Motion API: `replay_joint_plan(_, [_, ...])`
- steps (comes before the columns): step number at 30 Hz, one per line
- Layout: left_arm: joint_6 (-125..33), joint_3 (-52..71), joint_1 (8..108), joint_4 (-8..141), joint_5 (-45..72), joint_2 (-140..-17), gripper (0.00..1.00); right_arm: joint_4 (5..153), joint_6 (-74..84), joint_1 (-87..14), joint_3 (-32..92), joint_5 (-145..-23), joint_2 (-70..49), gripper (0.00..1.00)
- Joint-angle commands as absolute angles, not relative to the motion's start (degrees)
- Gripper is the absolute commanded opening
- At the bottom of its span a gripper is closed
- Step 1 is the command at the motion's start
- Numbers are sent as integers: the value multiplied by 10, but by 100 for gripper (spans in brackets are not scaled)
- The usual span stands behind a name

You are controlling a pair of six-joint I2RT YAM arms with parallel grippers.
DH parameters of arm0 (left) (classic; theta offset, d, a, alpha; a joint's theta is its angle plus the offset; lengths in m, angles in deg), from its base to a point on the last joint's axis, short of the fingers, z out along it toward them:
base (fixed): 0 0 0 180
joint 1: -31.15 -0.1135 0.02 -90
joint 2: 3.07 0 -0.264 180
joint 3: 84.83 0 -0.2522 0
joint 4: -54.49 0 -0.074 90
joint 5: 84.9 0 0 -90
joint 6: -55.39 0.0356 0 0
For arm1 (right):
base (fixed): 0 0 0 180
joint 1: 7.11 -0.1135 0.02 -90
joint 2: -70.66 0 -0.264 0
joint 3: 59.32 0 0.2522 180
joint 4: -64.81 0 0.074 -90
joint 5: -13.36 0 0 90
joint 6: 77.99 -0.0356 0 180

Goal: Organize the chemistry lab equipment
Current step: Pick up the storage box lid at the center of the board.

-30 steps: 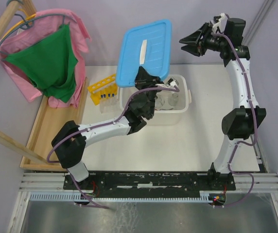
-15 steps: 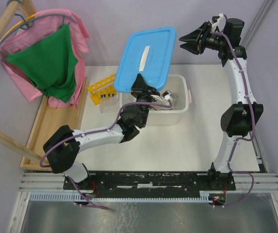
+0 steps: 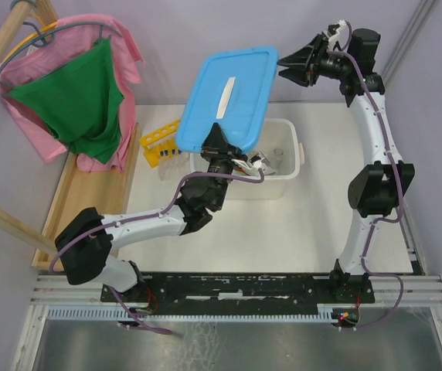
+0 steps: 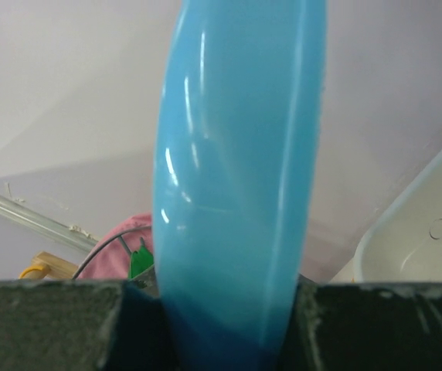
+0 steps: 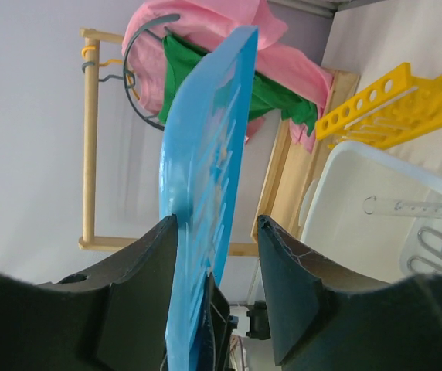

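The left gripper pinches the lid by its lower edge, above the tub. The right gripper, spread, hangs just beside the lid's far corner.

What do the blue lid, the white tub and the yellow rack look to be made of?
Blue lid: likely moulded plastic, glossy; streaked highlights run along its rounded rim in the left wrist view. White tub: probably plastic, smooth with a soft sheen and a moulded rim. Yellow rack: opaque plastic, judging by its even colour and neat round holes.
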State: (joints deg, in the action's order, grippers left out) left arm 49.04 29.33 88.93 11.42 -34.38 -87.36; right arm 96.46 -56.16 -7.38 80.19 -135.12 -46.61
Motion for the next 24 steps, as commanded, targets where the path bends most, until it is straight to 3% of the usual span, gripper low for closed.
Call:
replay_joint_plan(1, [482, 315, 903, 72, -294, -826, 3, 898, -591, -79, 815, -1375, -468, 54])
replay_joint_plan(16, [479, 344, 915, 76, -294, -817, 3, 867, -612, -116, 774, -1390, -453, 53])
replay_joint_plan(20, [477, 350, 915, 80, -296, -816, 3, 870, -609, -118, 765, -1394, -448, 43])
replay_joint_plan(24, [468, 347, 914, 87, -308, -822, 3, 880, -602, -118, 760, -1394, -445, 18])
